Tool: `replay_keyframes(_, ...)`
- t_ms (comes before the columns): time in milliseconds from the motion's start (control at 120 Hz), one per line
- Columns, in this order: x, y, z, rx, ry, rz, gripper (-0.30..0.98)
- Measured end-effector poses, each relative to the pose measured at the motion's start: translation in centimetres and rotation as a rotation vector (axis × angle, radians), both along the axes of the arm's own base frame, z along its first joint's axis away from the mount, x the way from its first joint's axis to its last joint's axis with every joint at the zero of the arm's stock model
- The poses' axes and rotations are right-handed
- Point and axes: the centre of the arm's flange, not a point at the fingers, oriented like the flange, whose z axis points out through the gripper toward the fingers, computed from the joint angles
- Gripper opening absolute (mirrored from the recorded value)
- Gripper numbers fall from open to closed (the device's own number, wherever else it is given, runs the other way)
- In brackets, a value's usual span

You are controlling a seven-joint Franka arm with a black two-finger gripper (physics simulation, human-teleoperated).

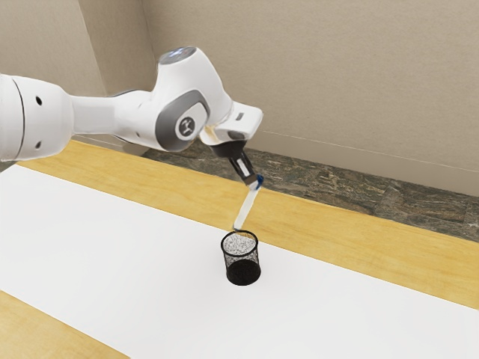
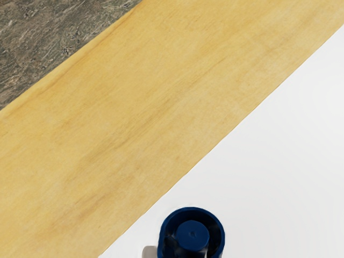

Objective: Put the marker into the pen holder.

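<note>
The black gripper (image 1: 251,182) is shut on the blue end of the marker (image 1: 247,207), above the table in the exterior view. The white marker body hangs down from it at a slant, its lower tip close to the back rim of the pen holder in that view. A black mesh cup, the pen holder (image 1: 242,271), stands upright on the white surface. The round blue end of the marker (image 2: 192,235) faces the camera in the wrist view. Whether the tip touches the rim, I cannot tell.
A white strip (image 1: 112,254) covers the middle of the wooden table (image 1: 359,239), with bare wood along both sides. Beyond the far edge lies a dark stone-like floor (image 1: 337,187), with a beige wall behind it.
</note>
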Motion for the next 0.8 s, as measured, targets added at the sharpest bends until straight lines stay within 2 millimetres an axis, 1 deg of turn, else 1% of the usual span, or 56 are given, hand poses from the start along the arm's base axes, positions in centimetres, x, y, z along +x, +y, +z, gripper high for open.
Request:
replay_keyframes(108,0.3,0.0,-2.0,-0.016,0.039,0.000,-0.05)
replay_keyframes(192,0.6,0.5,-3.2,-0.021,0.060,0.003,-0.07)
replay_keyframes(292,0.8,0.6,-5.1,-0.017,0.090,-0.001,-0.08)
replay_keyframes(350,0.8,0.6,-5.9,-0.017,0.104,-0.004,0.04)
replay_keyframes(408,0.8,0.6,-6.3,-0.019,0.112,-0.008,0.18)
replay_keyframes(492,0.8,0.7,-6.5,-0.019,0.115,-0.015,0.34)
replay_keyframes(525,0.7,0.7,-5.9,-0.020,0.109,-0.017,0.39)
replay_keyframes(567,0.4,1.4,-3.8,-0.017,0.091,-0.015,0.44)
replay_keyframes(600,0.2,3.1,-1.0,-0.012,0.074,0.003,0.48)
replay_keyframes(625,0.1,5.0,1.9,-0.004,0.058,0.024,0.50)
replay_keyframes(675,-0.2,8.9,8.6,0.032,0.025,0.055,0.54)
replay_keyframes(700,-0.9,10.6,12.0,0.058,0.012,0.066,0.56)
replay_keyframes(725,-1.8,12.1,14.8,0.081,0.009,0.078,0.57)
replay_keyframes(742,-2.5,13.1,16.1,0.095,0.014,0.087,0.58)
replay_keyframes(758,-3.0,14.0,17.0,0.108,0.024,0.097,0.59)
replay_keyframes(800,-4.2,16.5,18.0,0.138,0.064,0.125,0.61)
